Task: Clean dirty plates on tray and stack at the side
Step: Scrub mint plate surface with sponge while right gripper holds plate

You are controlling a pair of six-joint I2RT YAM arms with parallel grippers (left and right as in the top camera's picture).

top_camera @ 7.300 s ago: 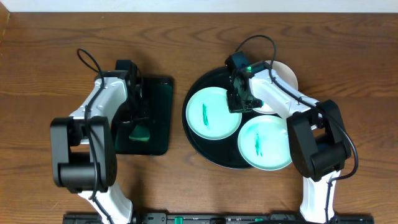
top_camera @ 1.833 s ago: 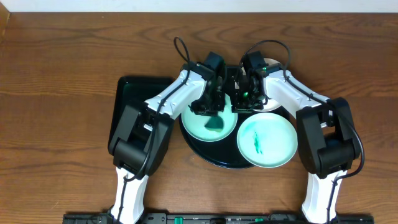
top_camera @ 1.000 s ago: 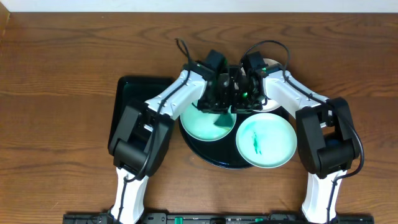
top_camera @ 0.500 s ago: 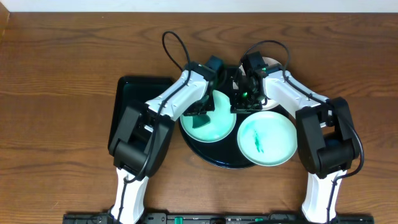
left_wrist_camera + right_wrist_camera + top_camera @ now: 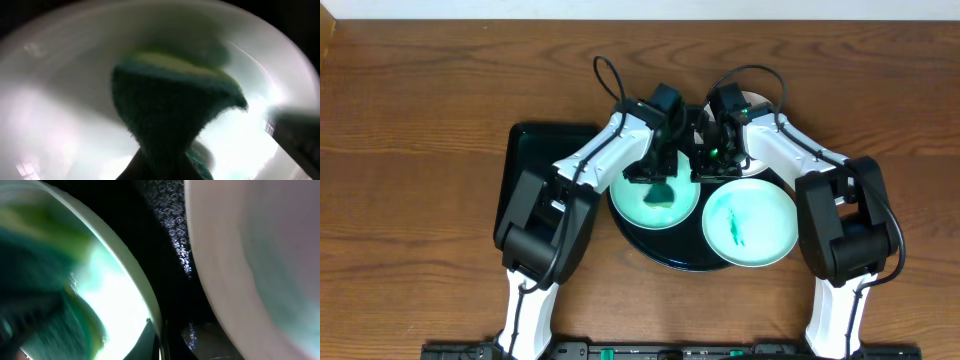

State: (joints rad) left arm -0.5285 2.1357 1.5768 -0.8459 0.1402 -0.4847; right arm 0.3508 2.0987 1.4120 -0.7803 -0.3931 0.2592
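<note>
The brown wood-grain worktop (image 5: pixel 410 120) fills the overhead view, with a pale strip (image 5: pixel 640 8) running along its far edge. Left of centre lies a rectangular black tray (image 5: pixel 527 150) (glossy, and partly covered from above). Close up in the left wrist view, a sponge (image 5: pixel 165 115) shows a dark green, rough face with a ragged edge, backed by a yellow-green layer.

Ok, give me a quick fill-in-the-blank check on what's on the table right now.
The jaws of the left arm press a green ____ onto the left mint plate. The right mint plate bears a ____ streak at its centre. Both mint plates sit on the round ____ tray.
Missing words: sponge; green; black.
</note>
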